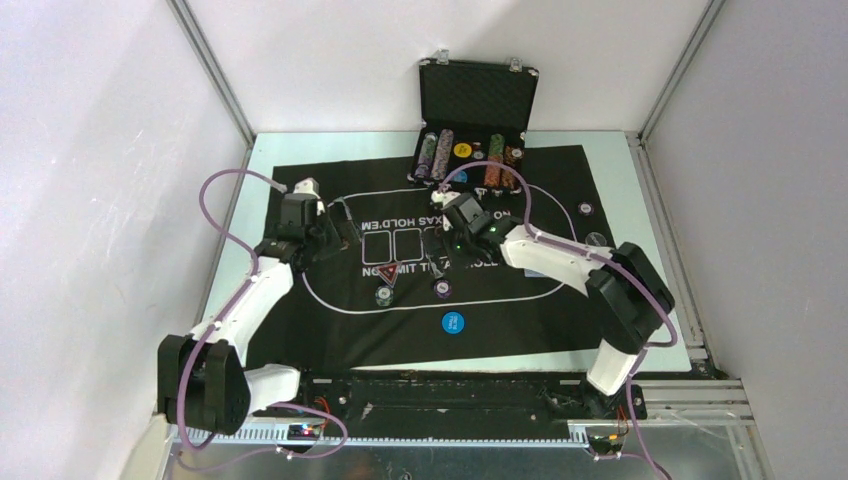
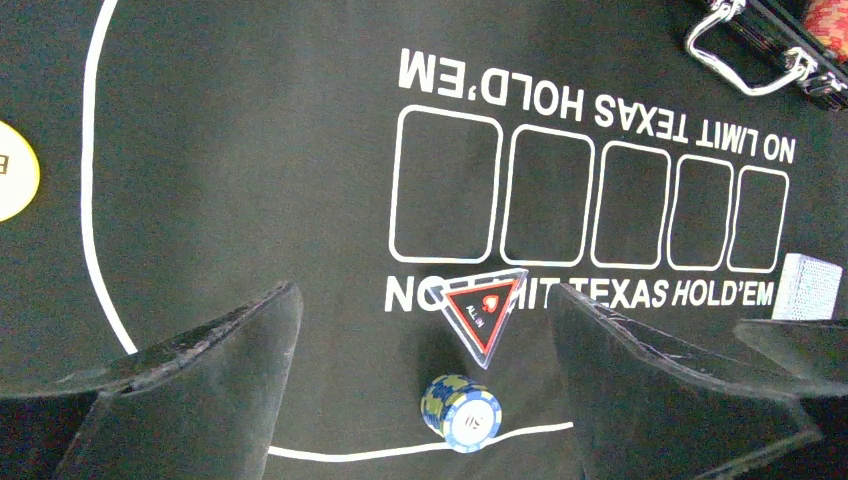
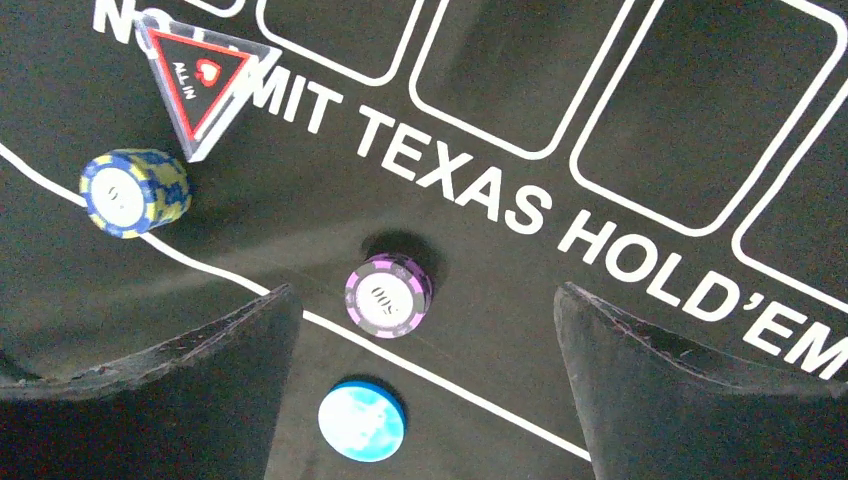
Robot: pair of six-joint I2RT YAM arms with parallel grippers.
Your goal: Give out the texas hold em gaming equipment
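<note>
From above, the right arm (image 1: pixel 540 255) covers several of the card boxes printed on the felt mat (image 2: pixel 250 150). The chips in the open black case (image 1: pixel 478 100) blur into coloured rows, and the yellow button (image 2: pixel 14 170) is cut off at the edge of the left wrist view. The wrist views show clearly the blue-and-yellow chip stack (image 2: pixel 462 412), purple stack (image 3: pixel 388 295), blue button (image 3: pixel 361 420) and "ALL IN" triangle (image 2: pixel 482 315), all lying on the mat near its white line. The left gripper (image 2: pixel 425 300) and right gripper (image 3: pixel 425 290) both stand spread wide, gripping nothing.
</note>
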